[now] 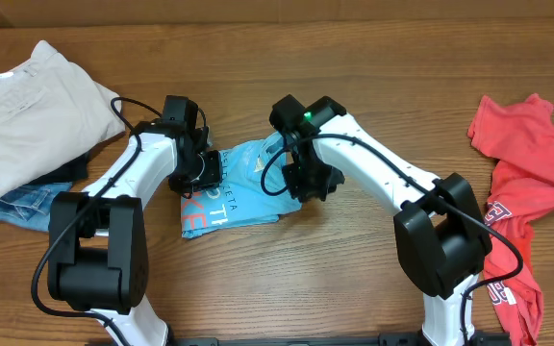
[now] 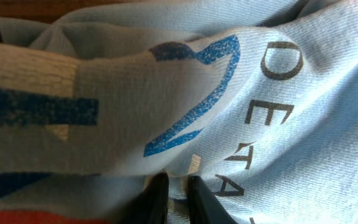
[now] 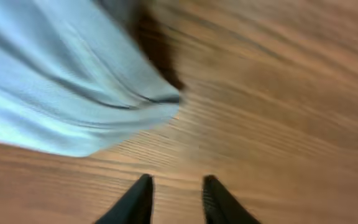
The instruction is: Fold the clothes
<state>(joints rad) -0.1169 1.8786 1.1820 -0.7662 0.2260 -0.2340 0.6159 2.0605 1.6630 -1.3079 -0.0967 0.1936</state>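
Well, my left pincer was part open around a fold of the blue shirt, which lay crumpled at the middle of the surface. My right pincer was released and held nothing, over bare wood just beside the shirt's edge. A red garment lay by the right edge. Folded beige trousers rested on jeans near the far left corner.

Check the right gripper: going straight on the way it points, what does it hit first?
Probably the bare table: the right gripper points at wood in the blurred wrist view. The blue shirt sits off to the side of that line.
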